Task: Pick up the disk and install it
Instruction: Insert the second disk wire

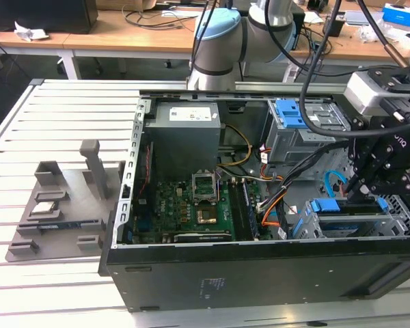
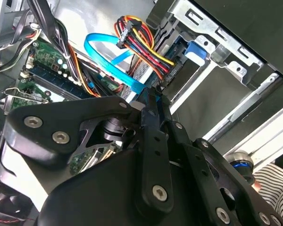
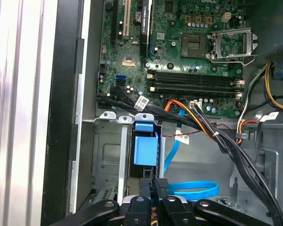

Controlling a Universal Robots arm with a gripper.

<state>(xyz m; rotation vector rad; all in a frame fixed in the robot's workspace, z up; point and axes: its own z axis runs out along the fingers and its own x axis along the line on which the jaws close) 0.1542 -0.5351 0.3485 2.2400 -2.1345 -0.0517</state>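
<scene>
Disk [image 1: 345,208] sits edge-up in the drive cage [image 1: 396,212] at the exterior view's right, its blue carrier frame [image 3: 145,149] seated in the bay beside the motherboard [image 3: 179,56]. Judged from its build, the unit is rigid, fairly dense and shock-sensitive; the plastic frame flexes, so the grip belongs on the frame's long edges, clear of the cables [image 3: 212,134]. Gripper [image 3: 154,182] hangs just above the carrier's end, fingers pressed together, pinching nothing that can be made out.
</scene>
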